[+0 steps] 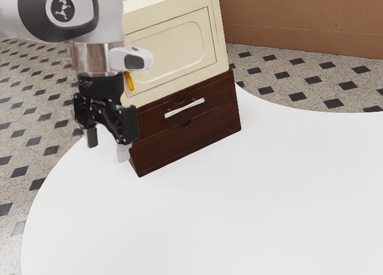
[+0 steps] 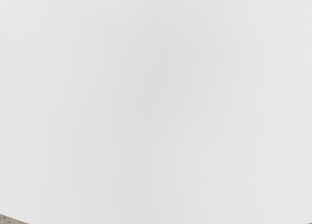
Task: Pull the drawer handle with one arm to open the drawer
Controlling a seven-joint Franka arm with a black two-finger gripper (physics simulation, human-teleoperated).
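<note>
Gripper [image 1: 108, 144] spread, nothing between its fingers, pointing down toward the exterior view's left of the white bar handle [image 1: 184, 108] on the upper brown drawer [image 1: 216, 97]; a skewed approach could likely jam a fingertip against the wood.

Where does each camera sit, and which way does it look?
Exterior view: beside my white robot arm, looking down at the smooth white table and the dark brown wooden drawers under a cream panelled front. My arm and open black gripper show at its left.
Wrist view: on my arm near the gripper, looking down at the table.
Both share: the table and the speckled grey floor.
</note>
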